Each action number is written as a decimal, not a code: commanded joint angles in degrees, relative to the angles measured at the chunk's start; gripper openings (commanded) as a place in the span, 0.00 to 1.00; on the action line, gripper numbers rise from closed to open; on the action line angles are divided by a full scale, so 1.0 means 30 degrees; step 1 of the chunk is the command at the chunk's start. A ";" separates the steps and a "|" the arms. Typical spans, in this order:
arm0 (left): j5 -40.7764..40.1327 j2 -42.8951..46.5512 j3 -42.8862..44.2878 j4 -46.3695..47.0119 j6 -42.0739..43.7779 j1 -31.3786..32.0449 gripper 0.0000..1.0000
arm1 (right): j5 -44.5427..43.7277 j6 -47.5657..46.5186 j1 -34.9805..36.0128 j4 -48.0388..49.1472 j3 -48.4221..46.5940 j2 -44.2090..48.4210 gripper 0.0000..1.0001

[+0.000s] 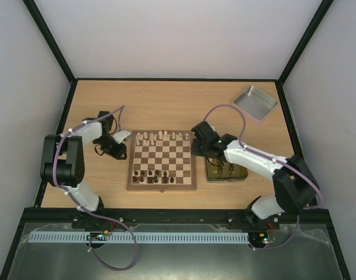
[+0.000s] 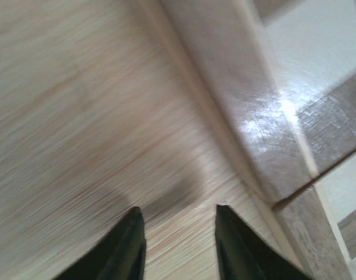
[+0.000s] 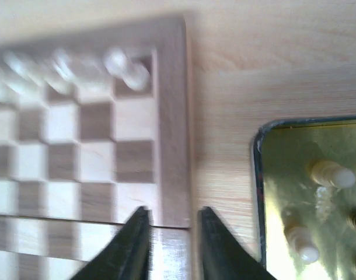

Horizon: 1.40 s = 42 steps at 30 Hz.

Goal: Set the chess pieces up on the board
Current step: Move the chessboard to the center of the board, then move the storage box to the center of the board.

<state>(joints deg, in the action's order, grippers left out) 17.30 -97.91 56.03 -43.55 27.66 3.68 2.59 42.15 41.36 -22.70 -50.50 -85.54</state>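
Observation:
The board [image 1: 161,153] lies mid-table. Pale chess pieces [image 1: 160,137] line its far edge and dark ones [image 1: 154,175] stand near its front edge. My left gripper [image 1: 115,150] hovers low over the table just left of the board. In the left wrist view that gripper [image 2: 179,213] is open with only bare wood between its fingers, and the board's border [image 2: 248,111] runs to the right. My right gripper [image 1: 202,147] is over the board's right border. It [image 3: 172,213] is open and empty. More pale pieces [image 3: 332,174] lie in the yellow tin [image 3: 271,175].
The yellow tin [image 1: 209,172] sits right of the board, partly under my right arm. A silver lid [image 1: 255,102] lies at the back right. Black frame posts and white walls enclose the table.

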 commanded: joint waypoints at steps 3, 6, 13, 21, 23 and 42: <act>-0.0245 0.2343 0.1001 -0.0454 0.0146 -0.1433 0.52 | -0.2027 -0.0398 0.0076 -0.3233 -0.2078 0.2658 0.39; -0.0489 0.3446 0.1169 -0.0575 0.0155 -0.1757 0.66 | -0.2081 -0.0409 0.0055 -0.3715 -0.1634 0.2893 0.41; -0.0733 0.6112 0.0847 0.0461 -0.1090 -0.1960 0.99 | -0.2223 -0.0268 -0.0047 -0.3197 0.0158 0.3346 0.42; 0.0253 0.6922 0.0092 0.1316 -0.2349 -0.2004 0.99 | -0.1361 -0.0729 -0.1000 -0.1915 0.0816 0.2433 0.38; 0.0401 0.7229 -0.0124 0.1477 -0.2525 -0.2018 0.99 | -0.1094 -0.0852 -0.1147 -0.1558 0.0920 0.2101 0.33; 0.0986 0.7369 0.0043 0.0996 -0.2540 -0.2539 0.99 | 0.0518 -0.1129 -0.1251 -0.0039 0.0790 -0.0138 0.13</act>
<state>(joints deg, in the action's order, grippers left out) 19.11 -76.60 55.79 -39.55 20.51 -3.57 3.03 38.76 37.82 -23.62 -47.35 -85.01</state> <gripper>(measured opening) 0.990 0.127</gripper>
